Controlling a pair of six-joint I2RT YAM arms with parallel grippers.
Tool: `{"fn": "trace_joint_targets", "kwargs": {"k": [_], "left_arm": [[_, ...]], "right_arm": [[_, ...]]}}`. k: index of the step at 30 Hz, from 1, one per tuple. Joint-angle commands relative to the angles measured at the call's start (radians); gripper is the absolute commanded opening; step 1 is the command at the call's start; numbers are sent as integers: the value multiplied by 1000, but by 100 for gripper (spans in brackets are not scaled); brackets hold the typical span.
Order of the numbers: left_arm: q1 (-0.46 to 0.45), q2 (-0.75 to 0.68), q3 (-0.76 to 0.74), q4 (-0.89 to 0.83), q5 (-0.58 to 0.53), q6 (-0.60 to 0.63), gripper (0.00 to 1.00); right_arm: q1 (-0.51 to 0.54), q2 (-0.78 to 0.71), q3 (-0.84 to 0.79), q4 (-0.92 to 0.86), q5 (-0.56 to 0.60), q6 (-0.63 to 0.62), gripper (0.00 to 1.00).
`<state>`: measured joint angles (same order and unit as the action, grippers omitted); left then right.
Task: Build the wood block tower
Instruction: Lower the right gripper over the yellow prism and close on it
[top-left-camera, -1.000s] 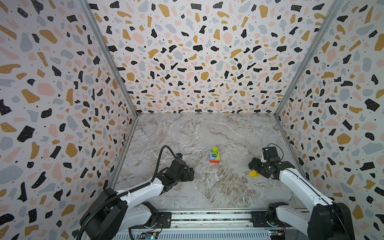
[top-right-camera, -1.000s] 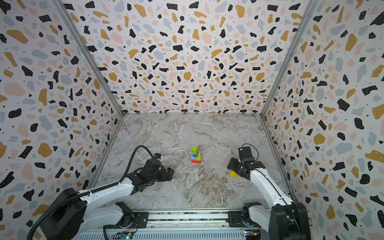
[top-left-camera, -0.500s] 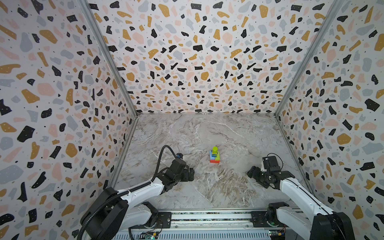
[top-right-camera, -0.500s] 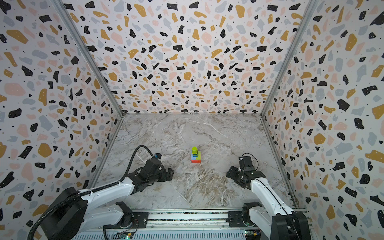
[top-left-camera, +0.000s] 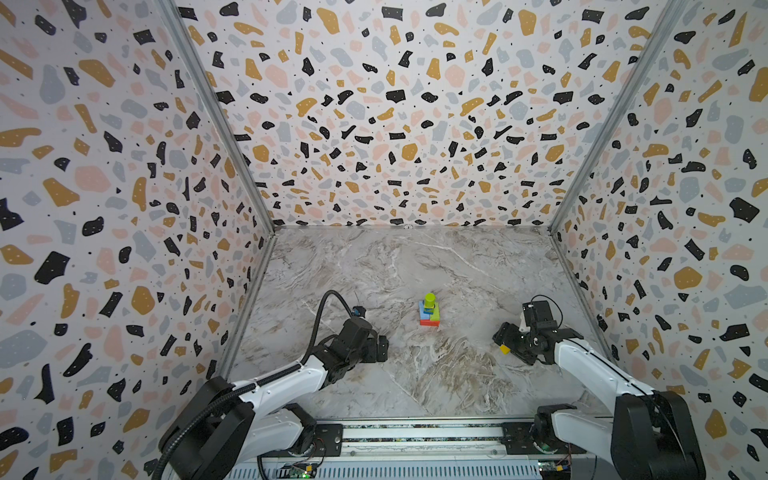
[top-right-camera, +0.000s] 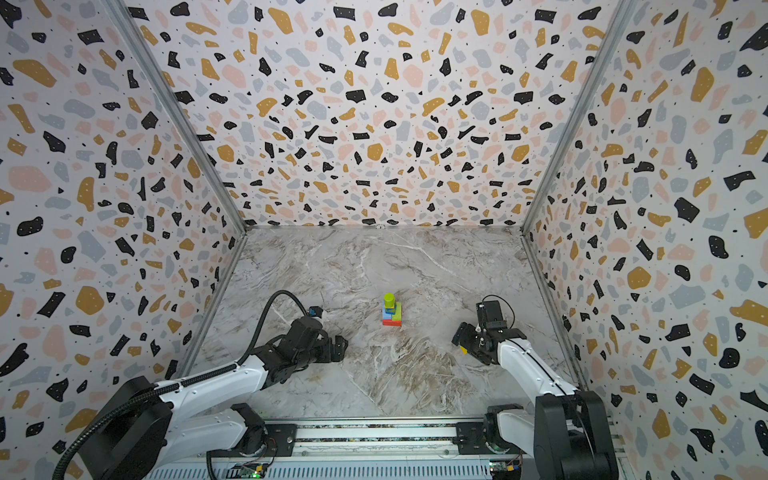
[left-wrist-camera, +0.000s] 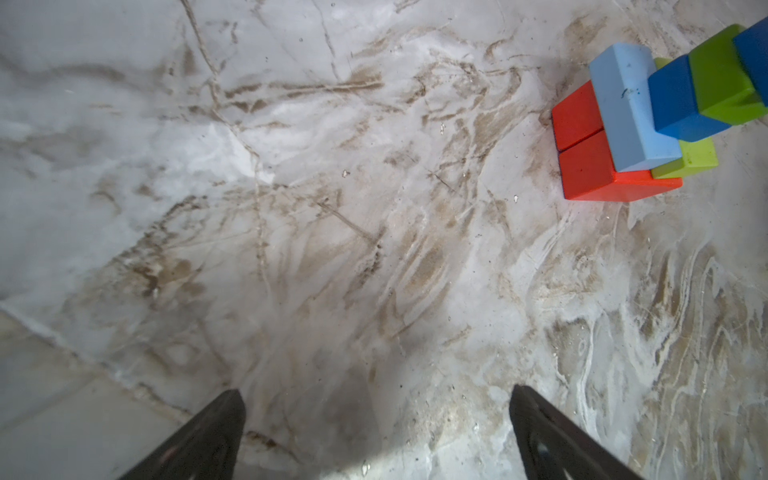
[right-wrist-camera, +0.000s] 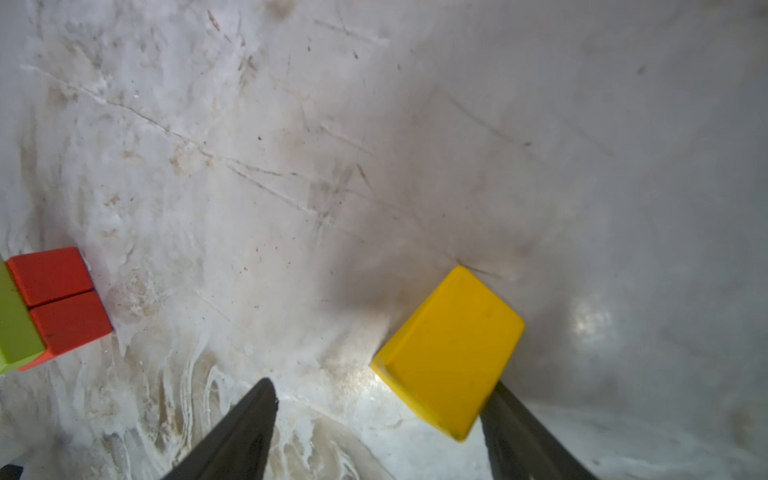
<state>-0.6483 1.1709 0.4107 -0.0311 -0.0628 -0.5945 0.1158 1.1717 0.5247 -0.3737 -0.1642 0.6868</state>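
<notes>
"Starting at the left, how does the left gripper (left-wrist-camera: 376, 390) stand?"
"Jaws wide apart, nothing between them, over the bare marble floor (top-left-camera: 415, 266)."
"And the wood block tower (top-left-camera: 429, 313)?"
"Mid-floor, between the two arms and apart from both. Two red slabs (left-wrist-camera: 592, 172) lie side by side at the base. Light blue and lime blocks sit on them, blue and green above, a lime cylinder (top-right-camera: 389, 298) on top."
"The right gripper (right-wrist-camera: 382, 384)?"
"Partly open, gripping nothing. A yellow block (right-wrist-camera: 453, 353) sits between its fingers, touching one and clear of the other, well apart from the tower."
</notes>
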Motion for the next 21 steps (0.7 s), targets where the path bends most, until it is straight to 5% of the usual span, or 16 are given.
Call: {"fn": "trace_joint_targets", "kwargs": {"k": [1, 11, 21], "left_arm": [[-5, -13, 12, -9, -21, 10, 100], [-5, 5, 22, -12, -37, 9, 100], [-5, 41, 36, -3, -37, 15, 100]], "right_arm": [[-5, 38, 67, -2, 35, -55, 78], [6, 116, 109, -54, 63, -178, 63], [114, 147, 112, -67, 100, -165, 45]]}}
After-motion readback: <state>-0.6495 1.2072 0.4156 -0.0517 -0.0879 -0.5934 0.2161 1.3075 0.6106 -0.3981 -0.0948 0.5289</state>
